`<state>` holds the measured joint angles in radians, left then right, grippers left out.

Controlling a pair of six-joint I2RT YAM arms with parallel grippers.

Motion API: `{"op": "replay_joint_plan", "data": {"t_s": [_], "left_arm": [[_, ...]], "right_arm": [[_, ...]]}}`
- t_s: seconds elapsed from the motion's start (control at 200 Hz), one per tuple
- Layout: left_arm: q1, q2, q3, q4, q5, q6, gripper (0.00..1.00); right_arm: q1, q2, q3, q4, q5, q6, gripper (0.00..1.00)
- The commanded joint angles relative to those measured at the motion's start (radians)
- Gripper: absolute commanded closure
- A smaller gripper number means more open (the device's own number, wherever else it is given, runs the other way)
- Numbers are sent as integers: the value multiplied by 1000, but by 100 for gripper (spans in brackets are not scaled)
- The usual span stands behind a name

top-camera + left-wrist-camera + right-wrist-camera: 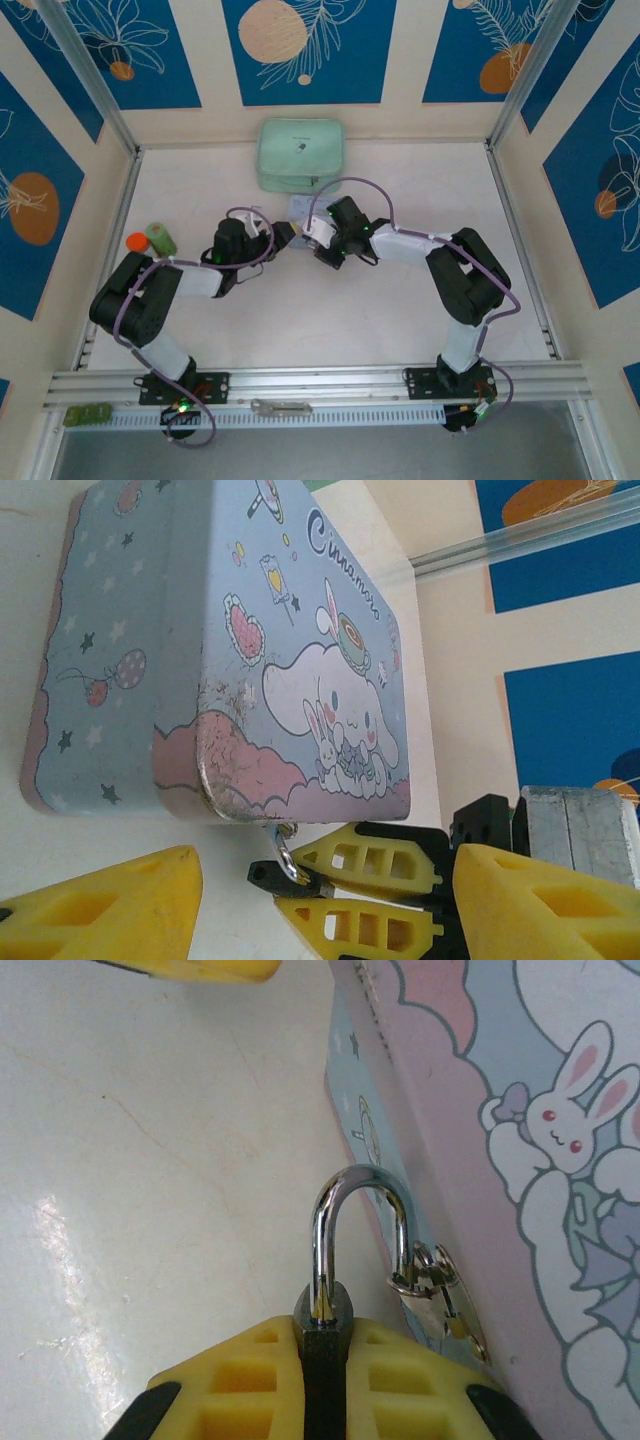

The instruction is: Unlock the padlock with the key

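The black padlock [322, 1360] is pinched edge-on between my right gripper's [322, 1345] yellow fingers. Its silvery shackle [330, 1220] arches up. One leg sits in the body; the other stands outside it, hooked through the clasp [432, 1285] of the light-blue cartoon tin [300, 650]. In the left wrist view the padlock [285, 877] hangs just below the tin's edge, gripped by the right gripper's fingers [370, 860]. My left gripper [327, 880] stands open on either side of them, holding nothing. From above, both grippers [283, 235] [318, 240] meet at the tin [298, 207]. The key is out of view.
A mint-green pouch [300, 155] lies at the back of the table. A green and an orange object [160, 237] sit at the left. A long grey metal tool [280, 407] rests on the front rail.
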<state>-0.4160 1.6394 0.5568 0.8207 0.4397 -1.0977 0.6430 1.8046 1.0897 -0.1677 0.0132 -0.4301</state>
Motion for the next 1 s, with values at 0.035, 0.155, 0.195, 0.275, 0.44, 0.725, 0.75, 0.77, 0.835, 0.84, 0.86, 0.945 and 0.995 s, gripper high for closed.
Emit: {"op": "replay_joint_plan", "data": {"t_s": [0.035, 0.155, 0.195, 0.275, 0.44, 0.725, 0.75, 0.77, 0.835, 0.84, 0.86, 0.945, 0.995], "left_arm": [[14, -51, -12, -65, 24, 44, 33], [14, -107, -14, -154, 6, 94, 32], [14, -114, -11, -178, -4, 109, 32], [14, -105, -8, -192, -20, 124, 33], [14, -39, -14, -98, -1, 89, 41], [-9, 16, -47, 46, -25, -15, 55], [-17, 20, -54, 66, -43, -24, 55], [-23, 24, -59, 82, -59, -32, 56], [-48, 47, -62, 135, -104, -54, 57], [-50, 49, -62, 140, -106, -55, 57], [-57, 60, -59, 157, -114, -63, 57], [-83, 129, -44, 241, -145, -103, 58], [-92, 182, -35, 311, -155, -136, 59]], "right_arm": [[-3, -24, -2, 21, -50, -5, 100], [-8, -20, 7, 17, -94, 1, 100], [-8, -5, 24, 0, -95, -10, 100], [-6, 30, 66, -45, -77, -36, 100], [8, 90, 169, -186, -14, -127, 100], [13, 135, 256, -267, 16, -196, 100], [16, 137, 257, -264, 15, -193, 100], [17, 136, 257, -262, 14, -191, 100], [20, 138, 255, -257, 9, -184, 100], [19, 138, 256, -257, 9, -182, 100], [19, 138, 256, -257, 6, -181, 100], [18, 132, 251, -254, -8, -165, 100], [17, 127, 244, -250, -13, -161, 100]]}}
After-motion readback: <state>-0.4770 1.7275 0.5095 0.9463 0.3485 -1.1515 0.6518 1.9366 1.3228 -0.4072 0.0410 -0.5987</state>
